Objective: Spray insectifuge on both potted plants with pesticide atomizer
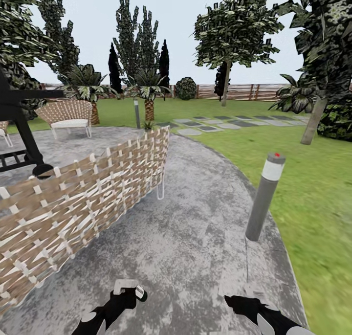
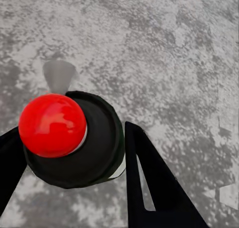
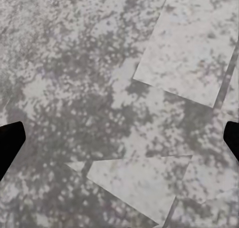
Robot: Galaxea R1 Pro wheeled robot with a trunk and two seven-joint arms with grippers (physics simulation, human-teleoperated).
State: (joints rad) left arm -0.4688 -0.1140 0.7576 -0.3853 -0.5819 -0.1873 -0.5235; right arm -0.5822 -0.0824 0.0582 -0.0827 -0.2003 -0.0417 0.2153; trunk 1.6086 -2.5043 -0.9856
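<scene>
Transit is the step in hand—left end effector (image 2: 74,148) clamped around the pesticide atomizer (image 2: 69,138), right end effector (image 3: 119,138) spread and empty over the patio (image 1: 195,247)—next comes finding both potted plants.

One pesticide atomizer (image 2: 72,140), two grippers, two grey lamp posts, the near one (image 1: 264,196) and a far one (image 1: 137,113), three woven chairs, two palms (image 1: 149,91), and one slatted wooden fence (image 1: 244,92).
</scene>
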